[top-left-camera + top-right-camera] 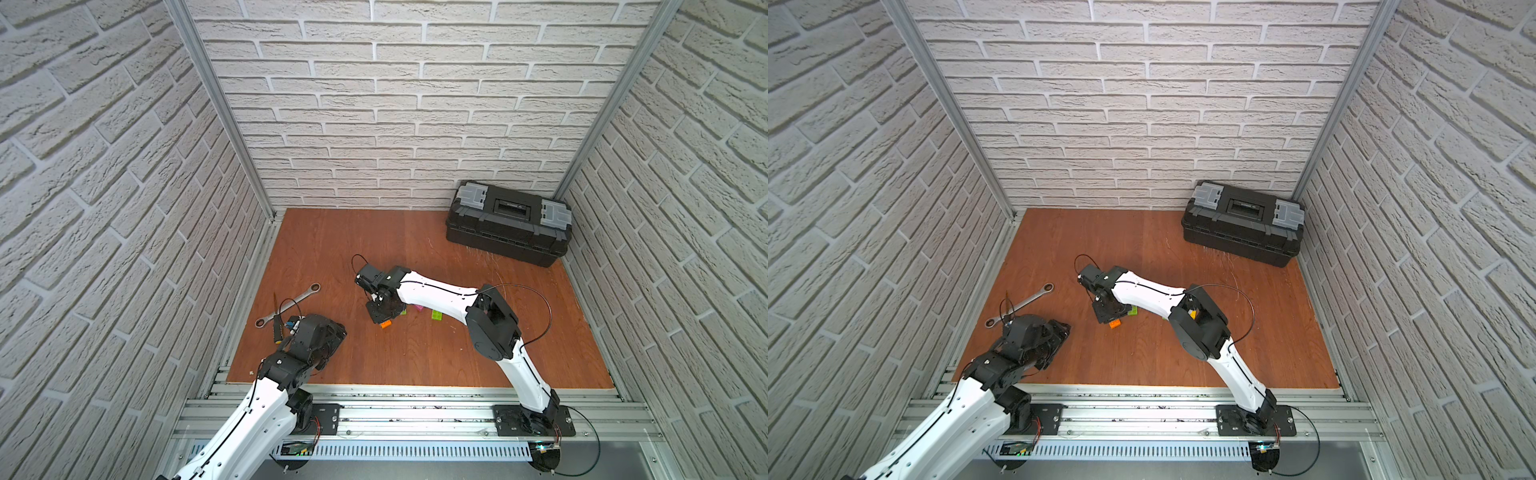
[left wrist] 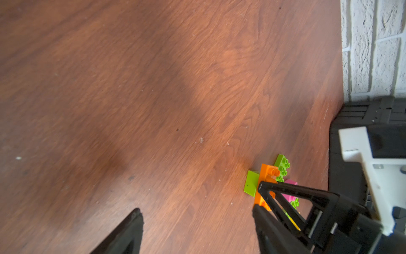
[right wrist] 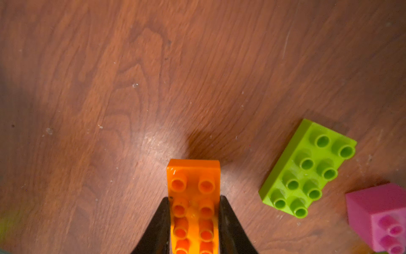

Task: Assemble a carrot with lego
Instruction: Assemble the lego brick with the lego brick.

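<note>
My right gripper (image 3: 194, 199) is shut on an orange lego brick (image 3: 193, 176), studs facing the camera, low over the wooden floor (image 3: 153, 77); both top views show it (image 1: 386, 324) (image 1: 1115, 324) mid-floor. Beside it lie a lime green brick (image 3: 307, 169) (image 1: 436, 315) and a pink brick (image 3: 377, 217) (image 1: 419, 308). In the left wrist view the orange brick (image 2: 267, 176) stands among lime (image 2: 251, 182) and pink (image 2: 290, 187) pieces. My left gripper (image 2: 197, 210) (image 1: 338, 332) is open, holds nothing, and sits to the left of the pile. No joined carrot is in view.
A metal wrench (image 1: 289, 305) and a black-handled screwdriver (image 1: 276, 322) lie at the left, by my left wrist. A closed black toolbox (image 1: 509, 222) stands in the back right corner. Brick-pattern walls enclose the floor on three sides.
</note>
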